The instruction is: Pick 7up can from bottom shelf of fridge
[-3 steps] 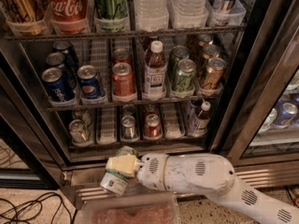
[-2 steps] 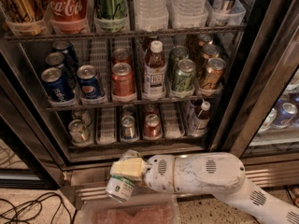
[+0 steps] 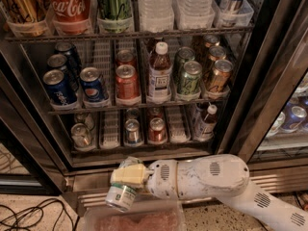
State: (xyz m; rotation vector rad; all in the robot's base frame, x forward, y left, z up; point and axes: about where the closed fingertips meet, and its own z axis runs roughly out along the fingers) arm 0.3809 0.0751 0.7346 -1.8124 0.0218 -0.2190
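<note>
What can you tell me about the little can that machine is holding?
The 7up can is small, pale green and white, with a silver end facing down-left. It hangs tilted outside the fridge, in front of its steel base strip, clamped between the yellowish fingers of the tool.

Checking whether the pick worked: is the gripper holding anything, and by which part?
Yes. The gripper, out in front of the base of the fridge, is shut on the 7up can, clamping its upper end; the lower body hangs free below.
</note>
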